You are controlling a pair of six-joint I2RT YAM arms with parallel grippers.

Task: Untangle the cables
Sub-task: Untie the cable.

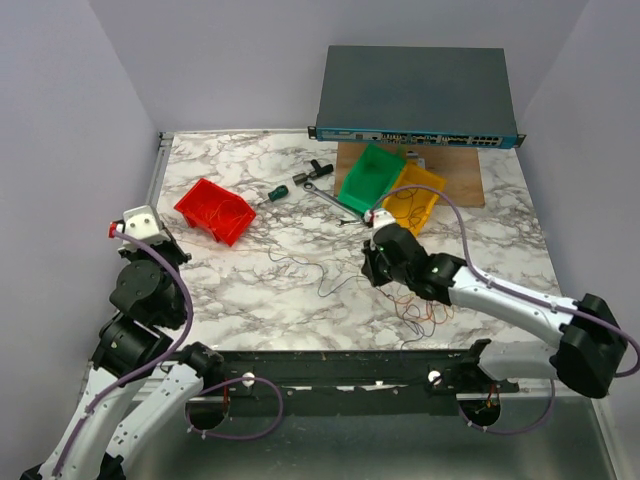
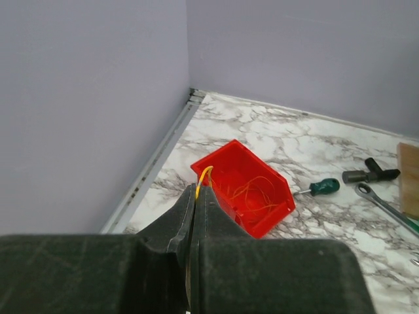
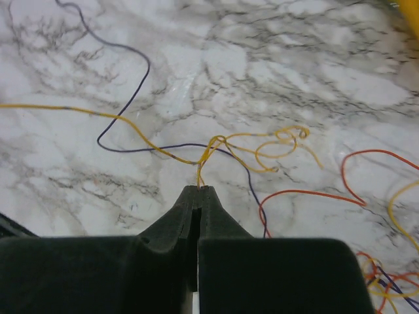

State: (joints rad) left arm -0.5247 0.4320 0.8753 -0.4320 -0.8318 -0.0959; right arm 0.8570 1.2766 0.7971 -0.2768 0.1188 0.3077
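My left gripper point(image 2: 198, 190) is shut on a thin yellow wire point(image 2: 203, 175) that loops up from between its tips. It hovers near the red bin point(image 2: 278, 208), which holds several orange and yellow wires point(image 2: 252, 196). My right gripper point(image 3: 200, 188) is shut on a yellow wire point(image 3: 216, 140) just above the marble table. That wire crosses a dark purple wire point(image 3: 131, 104), with red wires point(image 3: 308, 193) to the right. In the top view the right gripper point(image 1: 372, 267) sits over the loose tangle of cables point(image 1: 420, 310), and the left gripper point(image 1: 160, 243) is at the left.
A green bin point(image 1: 370, 178) and a yellow bin point(image 1: 415, 195) stand at the back by a wooden board point(image 1: 465, 180) and a network switch point(image 1: 415, 95). A green-handled screwdriver point(image 1: 275, 193), a wrench point(image 1: 330, 200) and a black tool point(image 1: 318, 170) lie between the bins.
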